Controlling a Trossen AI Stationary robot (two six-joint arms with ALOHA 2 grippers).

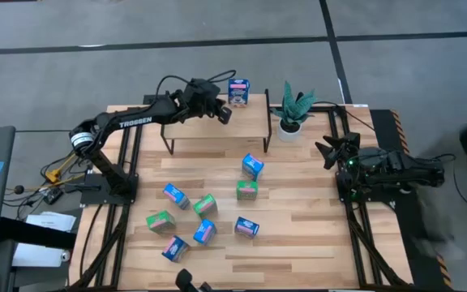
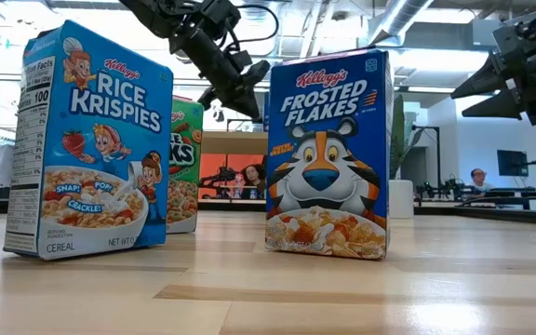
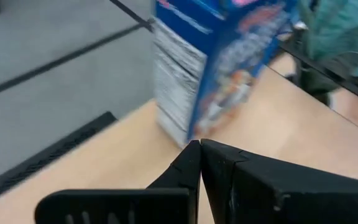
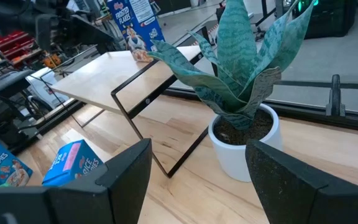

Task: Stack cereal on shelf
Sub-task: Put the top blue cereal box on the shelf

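A blue cereal box (image 1: 238, 91) stands upright on its base at the far right corner of the light-wood shelf (image 1: 193, 130); it also shows in the left wrist view (image 3: 216, 56) and the right wrist view (image 4: 132, 25). My left gripper (image 1: 222, 113) is shut and empty over the shelf board, just on the near left of that box, its tips (image 3: 199, 155) a little short of it. Several blue and green boxes lie on the table, among them a blue one (image 1: 252, 167) and a green one (image 1: 246, 191). My right gripper (image 1: 331, 150) is open and empty at the right, facing the potted plant (image 4: 241, 81).
The potted plant (image 1: 292, 113) stands right of the shelf's right end, between the shelf and my right gripper. The shelf's black legs (image 4: 135, 124) stand on the table. In the low view a Rice Krispies box (image 2: 87, 149) and a Frosted Flakes box (image 2: 328, 154) stand upright near the front edge.
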